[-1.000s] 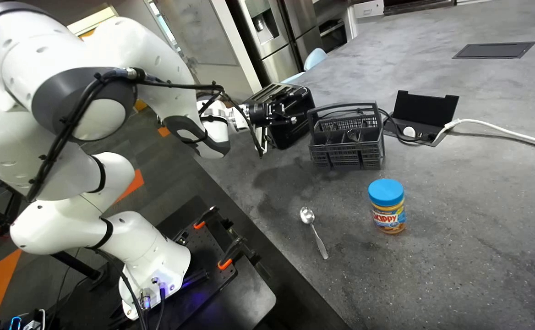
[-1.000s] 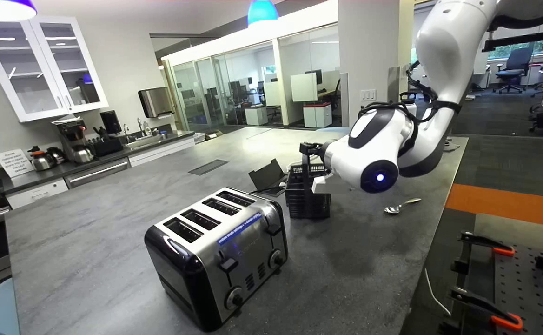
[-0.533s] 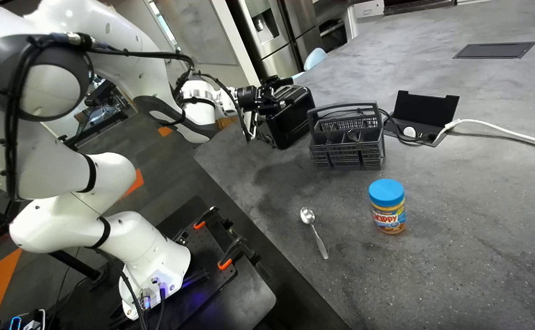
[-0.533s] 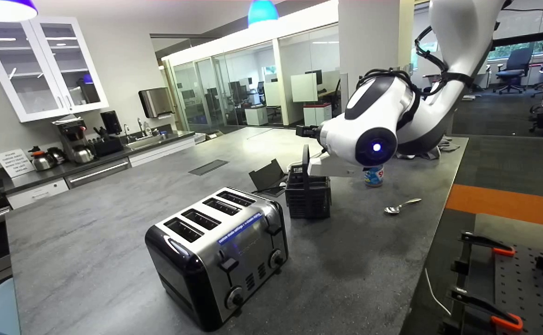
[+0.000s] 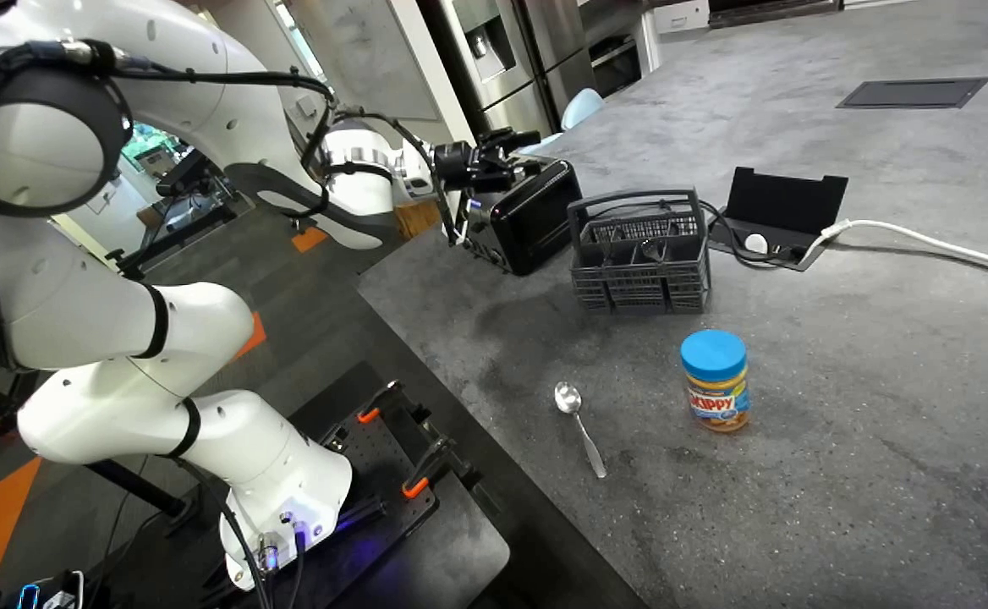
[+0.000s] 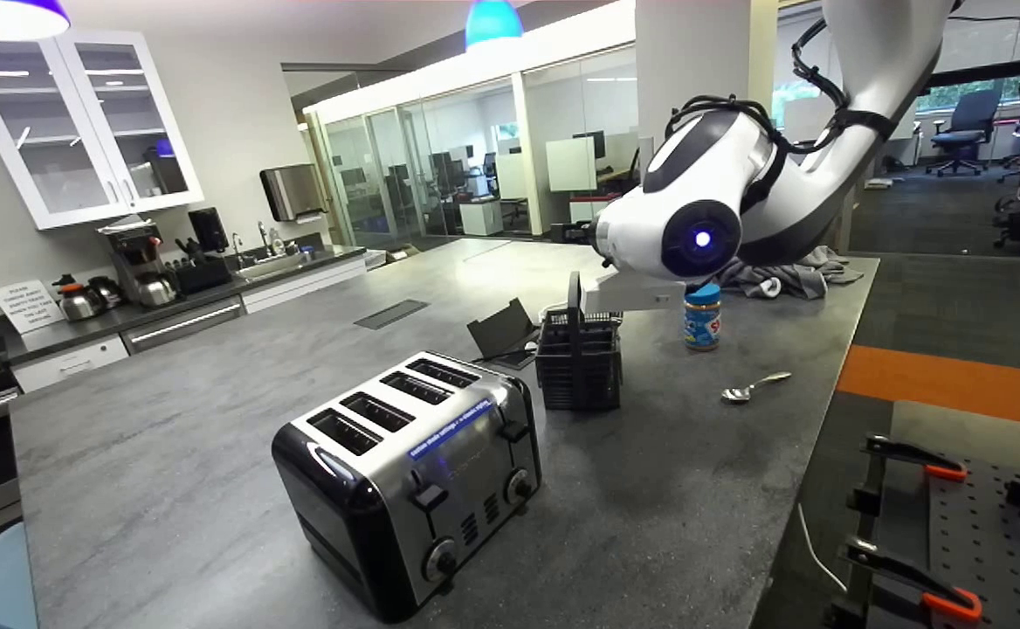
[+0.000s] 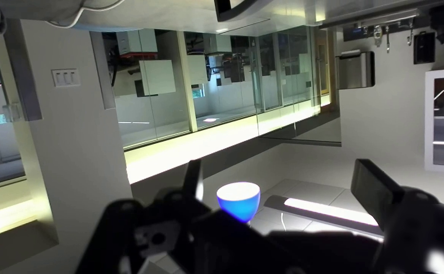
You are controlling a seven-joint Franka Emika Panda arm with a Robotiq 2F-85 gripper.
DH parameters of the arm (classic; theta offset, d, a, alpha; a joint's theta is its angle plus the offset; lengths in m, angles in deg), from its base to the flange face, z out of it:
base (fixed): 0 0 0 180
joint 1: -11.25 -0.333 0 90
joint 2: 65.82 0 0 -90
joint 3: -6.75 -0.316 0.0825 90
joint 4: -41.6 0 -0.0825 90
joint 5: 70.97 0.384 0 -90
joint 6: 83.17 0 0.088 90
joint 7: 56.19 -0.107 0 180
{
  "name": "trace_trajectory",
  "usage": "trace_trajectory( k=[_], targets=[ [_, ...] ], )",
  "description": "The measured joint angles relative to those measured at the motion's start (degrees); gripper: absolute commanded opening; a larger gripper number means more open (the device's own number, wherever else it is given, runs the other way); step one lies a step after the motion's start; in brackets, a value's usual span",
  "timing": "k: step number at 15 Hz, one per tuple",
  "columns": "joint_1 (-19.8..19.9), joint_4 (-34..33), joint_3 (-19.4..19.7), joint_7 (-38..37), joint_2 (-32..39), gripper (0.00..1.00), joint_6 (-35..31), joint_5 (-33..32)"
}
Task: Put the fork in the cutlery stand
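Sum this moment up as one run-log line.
end effector: open, holding nothing | cutlery stand: upright on counter, contents unclear | spoon: lying on counter | fork: not identifiable

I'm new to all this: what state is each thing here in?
Claw: open, holding nothing
Cutlery stand: upright, contents unclear
Spoon: lying flat, not held
Skippy jar: upright, lid on
Toaster: upright, unclear if on
Black flap: raised
Grey cloth: crumpled
Blue lamp: lit

The grey desk (image 5: 875, 355) carried a toaster (image 6: 410, 476), a cutlery stand (image 5: 642, 283), a silver spoon (image 5: 584, 431) (lying apart from the rest), a blue-lidded jar (image 5: 716, 381) and a crumpled cloth (image 6: 789, 278).
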Motion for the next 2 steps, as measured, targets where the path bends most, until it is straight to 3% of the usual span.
trace_trajectory(
  k=[2],
  targets=[
    [0.2,0.0,-0.1,0.0,0.0,1.0,-0.1,0.0]
  ],
)
